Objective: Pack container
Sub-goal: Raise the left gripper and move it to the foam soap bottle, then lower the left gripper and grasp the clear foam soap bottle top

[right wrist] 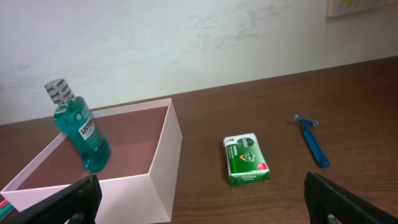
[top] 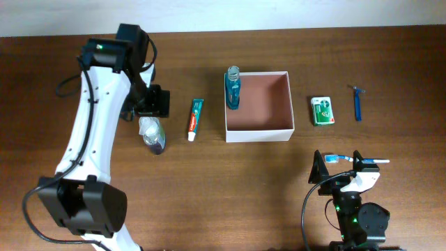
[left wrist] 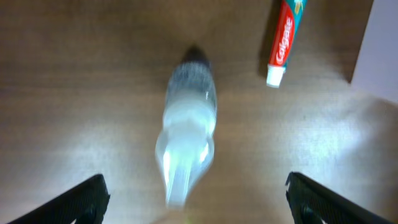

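Left end effector [left wrist: 194, 196]: fingers spread wide and gripping nothing. It hangs over the clear bottle [left wrist: 186, 124], which stands upright on the tabletop [top: 279, 195], clear of both fingers.
Right end effector [right wrist: 202, 202]: also wide apart and empty.
Left arm pose: reaches from its base at the near left edge towards the far side, then bends down at the wrist.
Right arm pose: tucked low over its base at the near right, facing the container.
Container [top: 259, 132]: one, mid-tabletop, open side up.
Mouthwash bottle [top: 232, 89]: one, tilted in the container's far left corner.
Toothpaste tube [top: 196, 117]: one, between the clear bottle and the container.
Green packet [top: 322, 111]: one, just right of the container.
Blue razor [top: 357, 103]: one, right of the packet.
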Robot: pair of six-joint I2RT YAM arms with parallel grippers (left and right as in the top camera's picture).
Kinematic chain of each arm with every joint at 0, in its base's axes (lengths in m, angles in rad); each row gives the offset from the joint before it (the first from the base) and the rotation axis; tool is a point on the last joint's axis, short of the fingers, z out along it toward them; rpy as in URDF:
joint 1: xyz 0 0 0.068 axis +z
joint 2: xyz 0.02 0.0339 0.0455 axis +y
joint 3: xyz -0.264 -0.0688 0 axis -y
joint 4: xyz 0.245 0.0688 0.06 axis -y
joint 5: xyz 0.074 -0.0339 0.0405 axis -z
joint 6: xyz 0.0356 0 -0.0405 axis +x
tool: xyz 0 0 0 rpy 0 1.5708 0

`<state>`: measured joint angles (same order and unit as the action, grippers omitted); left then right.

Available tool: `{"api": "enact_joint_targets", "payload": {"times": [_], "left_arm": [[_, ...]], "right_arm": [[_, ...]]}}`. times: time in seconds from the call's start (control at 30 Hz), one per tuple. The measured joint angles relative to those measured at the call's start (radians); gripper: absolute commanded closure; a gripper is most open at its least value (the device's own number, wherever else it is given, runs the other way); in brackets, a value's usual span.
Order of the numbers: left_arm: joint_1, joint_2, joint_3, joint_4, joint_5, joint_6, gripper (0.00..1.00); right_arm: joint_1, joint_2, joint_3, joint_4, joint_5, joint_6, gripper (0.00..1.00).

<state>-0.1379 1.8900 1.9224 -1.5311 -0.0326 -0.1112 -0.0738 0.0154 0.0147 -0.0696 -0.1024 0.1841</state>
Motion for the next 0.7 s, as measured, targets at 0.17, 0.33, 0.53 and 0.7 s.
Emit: {"api": "enact_joint_targets", "payload": {"times": [0.17, 0.33, 0.53, 0.7], "left_arm": [[0.004, 0.0, -0.106, 0.092, 0.0, -0.002, 0.07], [0.014, 0.0, -0.195, 0.138, 0.0, -0.002, 0.07], [0.014, 0.0, -0.267, 0.189, 0.0, -0.002, 0.07], [0.014, 0.0, -0.303, 0.224, 0.0, -0.002, 0.07]], "right_arm": [[0.0, 0.0, 0.0, 0.0, 0.0, 0.0, 0.02], [0.0, 0.0, 0.0, 0.0, 0.0, 0.0, 0.01], [0.0, 0.0, 0.0, 0.0, 0.0, 0.0, 0.01], [0.0, 0.0, 0.0, 0.0, 0.0, 0.0, 0.01]]}}
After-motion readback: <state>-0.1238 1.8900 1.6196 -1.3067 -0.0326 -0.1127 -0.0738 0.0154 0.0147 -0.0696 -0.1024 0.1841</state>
